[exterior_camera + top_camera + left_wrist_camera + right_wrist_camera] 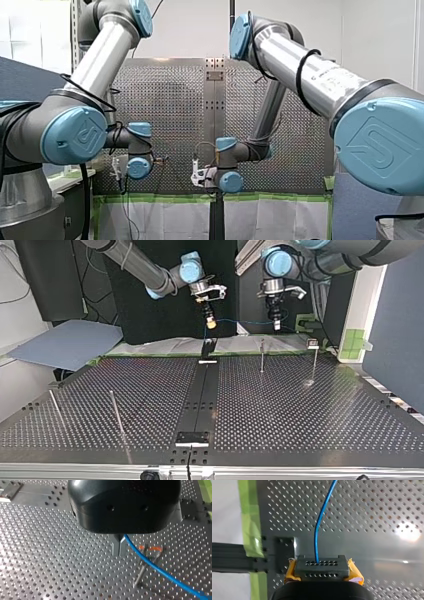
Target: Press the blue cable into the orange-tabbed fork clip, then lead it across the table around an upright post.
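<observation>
Two tools, each pinching the cable (240, 321), which is strung between them above the counter's (280, 405) far edge. Left tool (119, 552), fingers pressed together on the line, is the nearer to the clip (150, 548), which stands just beside and below it. The cable's run crosses the clip's orange tabs. It is probably above them and not seated, but the left wrist view is unclear. Right tool (322, 566) grips well apart from the clip. Only the top view shows a post (261, 356), near the clip on the right tool's side.

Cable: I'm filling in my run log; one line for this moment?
left gripper shut on cable | right gripper shut on cable | cable not in clip
</observation>
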Robot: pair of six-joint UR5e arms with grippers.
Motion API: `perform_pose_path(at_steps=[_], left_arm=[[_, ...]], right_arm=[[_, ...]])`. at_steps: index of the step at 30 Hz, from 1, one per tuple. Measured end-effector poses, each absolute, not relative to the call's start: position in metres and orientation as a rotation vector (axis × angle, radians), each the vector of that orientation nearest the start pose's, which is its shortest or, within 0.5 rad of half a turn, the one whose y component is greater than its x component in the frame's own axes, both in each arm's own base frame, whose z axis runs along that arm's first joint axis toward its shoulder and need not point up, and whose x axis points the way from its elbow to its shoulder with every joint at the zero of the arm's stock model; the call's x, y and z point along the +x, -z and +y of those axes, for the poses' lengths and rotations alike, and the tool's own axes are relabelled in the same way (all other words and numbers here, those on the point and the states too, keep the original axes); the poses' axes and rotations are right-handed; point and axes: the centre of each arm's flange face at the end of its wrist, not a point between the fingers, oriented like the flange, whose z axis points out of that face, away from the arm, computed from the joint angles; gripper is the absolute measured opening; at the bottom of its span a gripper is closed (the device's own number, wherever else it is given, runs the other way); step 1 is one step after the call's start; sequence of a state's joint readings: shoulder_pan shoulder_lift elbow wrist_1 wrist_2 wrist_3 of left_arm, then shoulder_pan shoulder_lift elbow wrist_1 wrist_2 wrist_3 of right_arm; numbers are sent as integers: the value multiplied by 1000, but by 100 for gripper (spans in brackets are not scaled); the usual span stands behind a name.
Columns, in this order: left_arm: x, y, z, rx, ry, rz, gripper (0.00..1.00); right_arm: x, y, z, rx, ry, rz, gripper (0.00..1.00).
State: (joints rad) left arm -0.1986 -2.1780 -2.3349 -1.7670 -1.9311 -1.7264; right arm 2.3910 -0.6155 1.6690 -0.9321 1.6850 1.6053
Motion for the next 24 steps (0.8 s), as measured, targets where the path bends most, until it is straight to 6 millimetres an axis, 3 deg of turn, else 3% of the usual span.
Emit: perform_pose_path(at_steps=[5, 16, 24], left_arm=[[395, -22, -168, -267, -10, 1550, 0], [439, 6, -146, -309, 4, 1554, 0], [464, 28, -139, -329, -12, 1554, 0]], right_arm=[[556, 51, -340, 1837, -1652, -843, 0], [578, 41, -353, 1816, -1689, -819, 0], [583, 56, -364, 1849, -1636, -812, 0]])
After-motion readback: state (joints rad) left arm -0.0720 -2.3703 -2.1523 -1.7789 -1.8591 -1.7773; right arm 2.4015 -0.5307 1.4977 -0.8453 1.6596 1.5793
